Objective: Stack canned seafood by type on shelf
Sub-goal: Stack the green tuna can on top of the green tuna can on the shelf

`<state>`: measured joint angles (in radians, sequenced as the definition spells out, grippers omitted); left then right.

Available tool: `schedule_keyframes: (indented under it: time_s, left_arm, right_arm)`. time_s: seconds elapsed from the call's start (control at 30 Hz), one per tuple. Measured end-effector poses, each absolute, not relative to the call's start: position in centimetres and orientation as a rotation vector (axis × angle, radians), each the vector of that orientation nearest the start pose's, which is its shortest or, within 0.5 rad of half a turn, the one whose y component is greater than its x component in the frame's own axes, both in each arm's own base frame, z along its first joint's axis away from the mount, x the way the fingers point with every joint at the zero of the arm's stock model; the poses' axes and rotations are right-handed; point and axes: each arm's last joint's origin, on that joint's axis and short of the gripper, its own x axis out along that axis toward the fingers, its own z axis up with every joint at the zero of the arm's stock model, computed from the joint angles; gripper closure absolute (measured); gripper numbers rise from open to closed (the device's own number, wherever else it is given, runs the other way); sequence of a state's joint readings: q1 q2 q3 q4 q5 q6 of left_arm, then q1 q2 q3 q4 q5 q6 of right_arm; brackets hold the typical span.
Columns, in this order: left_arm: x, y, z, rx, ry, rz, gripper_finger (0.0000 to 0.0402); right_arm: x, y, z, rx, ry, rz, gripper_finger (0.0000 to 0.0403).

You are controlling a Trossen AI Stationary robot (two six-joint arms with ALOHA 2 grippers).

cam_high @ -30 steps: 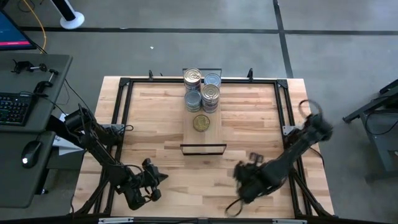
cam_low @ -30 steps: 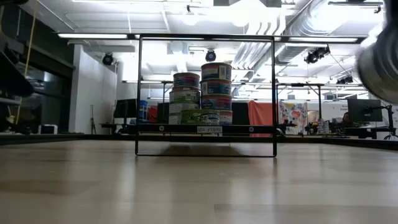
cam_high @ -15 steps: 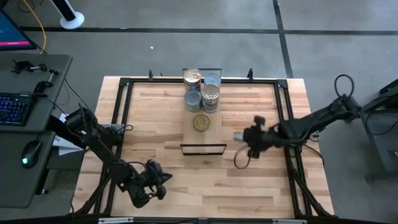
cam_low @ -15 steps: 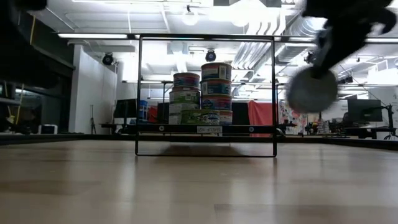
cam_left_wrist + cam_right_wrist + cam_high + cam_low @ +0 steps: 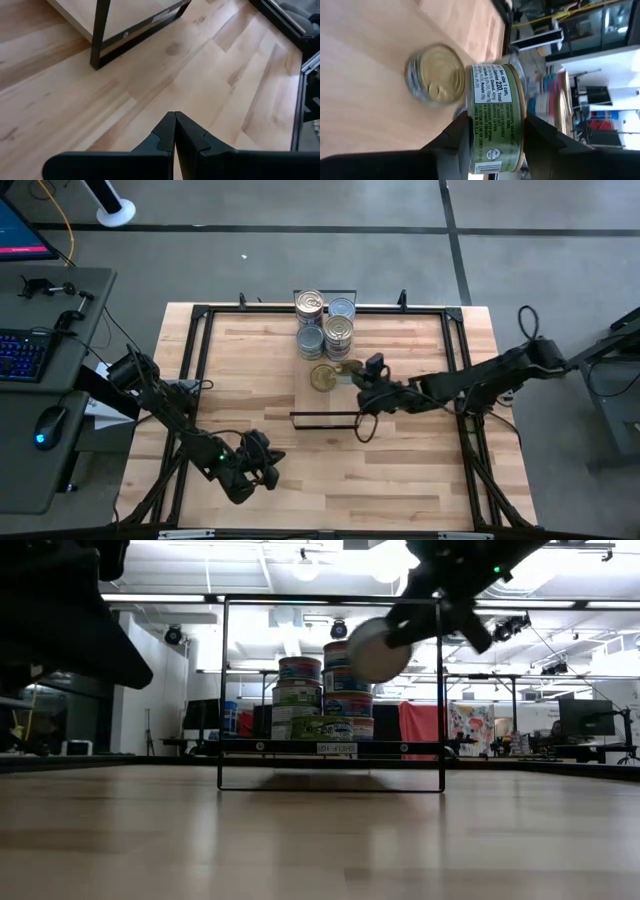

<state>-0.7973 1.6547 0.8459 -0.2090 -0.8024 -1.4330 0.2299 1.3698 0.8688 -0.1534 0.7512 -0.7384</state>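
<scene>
Evidently mid-delivery: right pincer (image 5: pixel 362 387) was out over the shelf (image 5: pixel 327 402), carrying one green-labelled tin (image 5: pixel 496 117) toward the stock already placed. Jaws were partly closed, clamped on the tin's two flat faces, so the tin rode on edge, label side toward the wrist camera. In the low view the carried tin (image 5: pixel 379 649) hung clear of the plank, up near the top of the wire frame (image 5: pixel 331 693).

Just beyond the pincer, on the plank, lay a single gold-topped tin (image 5: pixel 323 377), flat and unstacked; in the wrist view that same gold tin (image 5: pixel 435 74) sat close behind the held one, apart from it. Farther past it stood the stacked tins (image 5: pixel 326 327), in several columns at the far end of the shelf.

Judgement: the held tin's green label looked to match the low tin, so the next move probably called for turning the tin flat, centring it over the gold lid and lowering before release. A tilted set-down would risk a slide.

Left pincer (image 5: pixel 262 473) waited over the desk (image 5: pixel 420 470) near its front edge, fingers (image 5: pixel 165 134) pressed together, holding nothing.
</scene>
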Motion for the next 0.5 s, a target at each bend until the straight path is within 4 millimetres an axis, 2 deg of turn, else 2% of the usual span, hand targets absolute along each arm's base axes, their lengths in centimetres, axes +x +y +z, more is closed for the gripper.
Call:
schedule_keyframes:
  time_s: [0.27,0.37,0.5]
  left_arm:
    - [22.8,-19.6,15.5,-0.571,0.564,0.462,0.0401]
    - [22.7,-19.5,15.4,-0.561,0.592,0.459,0.0401]
    - [22.6,-19.6,15.3,-0.569,0.619,0.445,0.0401]
  right_arm:
    - [31.4,5.1,20.9,-1.097,0.729,-0.258,0.0288]
    - [32.2,5.0,20.6,-1.153,0.701,-0.258,0.0288]
    - [32.3,4.5,20.8,-1.159,0.691,-0.215,0.0288]
